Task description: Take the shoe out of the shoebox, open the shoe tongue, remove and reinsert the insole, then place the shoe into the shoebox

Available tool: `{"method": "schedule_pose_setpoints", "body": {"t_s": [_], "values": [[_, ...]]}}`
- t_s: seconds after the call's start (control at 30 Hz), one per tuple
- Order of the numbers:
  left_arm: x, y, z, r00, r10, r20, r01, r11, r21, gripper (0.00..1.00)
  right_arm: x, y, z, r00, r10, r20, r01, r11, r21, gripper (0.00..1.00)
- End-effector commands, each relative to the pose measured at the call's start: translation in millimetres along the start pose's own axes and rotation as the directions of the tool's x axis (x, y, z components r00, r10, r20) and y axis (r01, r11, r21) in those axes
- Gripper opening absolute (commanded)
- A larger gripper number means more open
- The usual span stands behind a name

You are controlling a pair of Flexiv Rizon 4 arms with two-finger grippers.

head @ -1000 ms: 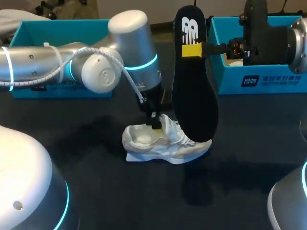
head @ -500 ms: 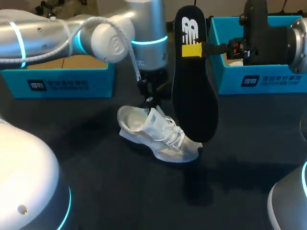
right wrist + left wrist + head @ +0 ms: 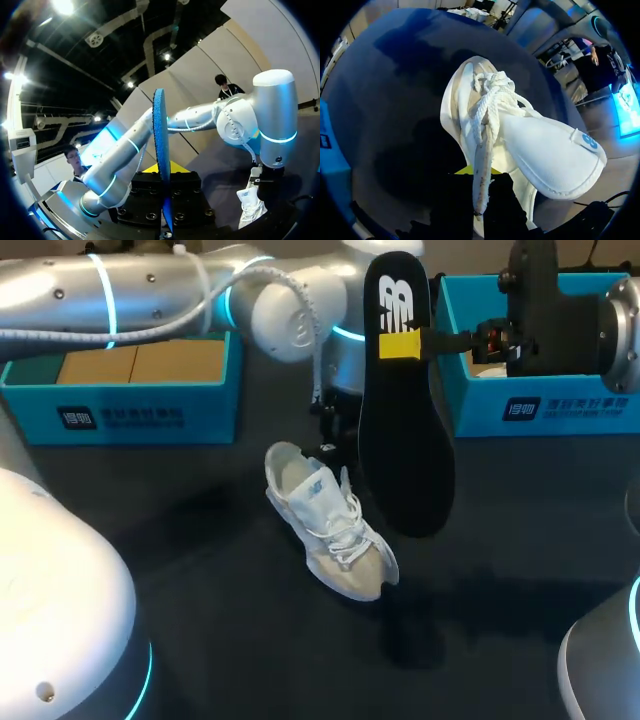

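Note:
A white shoe (image 3: 330, 530) lies on the dark table, heel toward the back, toe toward the front. My left gripper (image 3: 328, 447) comes down at the shoe's opening and is shut on its collar edge. In the left wrist view the gripper (image 3: 479, 175) sits just behind the tongue (image 3: 555, 160) and the laces (image 3: 490, 100), and the shoe's collar edge is held between the fingers. My right gripper (image 3: 400, 344) is shut on the black insole (image 3: 405, 430), which hangs upright beside the shoe. In the right wrist view the insole (image 3: 161, 145) stands edge-on between the gripper's (image 3: 165, 172) fingers, with the shoe (image 3: 250, 205) beyond.
A blue shoebox (image 3: 130, 405) with brown cardboard inside stands at the back left under my left arm. A second blue shoebox (image 3: 545, 405) stands at the back right behind my right wrist. Bare table lies in front of the shoe.
My left gripper has twisted nearly in place, turning the shoe so its toe now points to the front. The right gripper and insole have kept still.

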State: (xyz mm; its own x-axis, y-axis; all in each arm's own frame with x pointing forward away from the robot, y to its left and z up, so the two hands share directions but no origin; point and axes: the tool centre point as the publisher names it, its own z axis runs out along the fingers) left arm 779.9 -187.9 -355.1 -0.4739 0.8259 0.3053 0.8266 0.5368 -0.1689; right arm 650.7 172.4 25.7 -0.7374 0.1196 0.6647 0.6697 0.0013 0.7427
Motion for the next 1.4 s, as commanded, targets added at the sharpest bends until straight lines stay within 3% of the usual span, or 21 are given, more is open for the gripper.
{"method": "schedule_pose_setpoints", "body": {"t_s": [0.03, 0.13, 0.33, 0.63, 1.0, 1.4], "values": [[-3.0, -1.3, -3.5, 0.999, -0.002, -0.039, 0.002, 1.000, -0.006, 0.00, 0.0, 0.2, 1.9, 1.000, 0.002, 0.003, -0.002, 1.000, 0.001, 0.00], [-3.9, -1.5, -2.7, 0.999, 0.009, -0.050, -0.010, 1.000, -0.012, 0.00, 0.0, 0.2, 1.9, 1.000, 0.002, 0.003, -0.002, 1.000, 0.001, 0.00], [-8.6, 0.5, -12.2, 0.974, 0.187, -0.128, -0.192, 0.981, -0.024, 0.00, 0.0, 0.2, 1.9, 1.000, 0.002, 0.003, -0.002, 1.000, 0.001, 0.00], [-17.4, -10.5, -18.2, 0.866, 0.415, -0.281, -0.452, 0.889, -0.079, 0.00, 0.0, 0.2, 1.9, 1.000, 0.002, 0.003, -0.002, 1.000, 0.001, 0.00], [-39.3, -27.7, 3.0, 0.838, 0.433, -0.332, -0.485, 0.870, -0.089, 0.00, 0.0, 0.2, 1.9, 1.000, 0.002, 0.003, -0.002, 1.000, 0.001, 0.00], [-42.6, -29.4, 25.1, 0.827, 0.425, -0.368, -0.478, 0.876, -0.062, 0.00, 0.0, 0.2, 1.9, 1.000, 0.002, 0.003, -0.002, 1.000, 0.001, 0.00]]}}
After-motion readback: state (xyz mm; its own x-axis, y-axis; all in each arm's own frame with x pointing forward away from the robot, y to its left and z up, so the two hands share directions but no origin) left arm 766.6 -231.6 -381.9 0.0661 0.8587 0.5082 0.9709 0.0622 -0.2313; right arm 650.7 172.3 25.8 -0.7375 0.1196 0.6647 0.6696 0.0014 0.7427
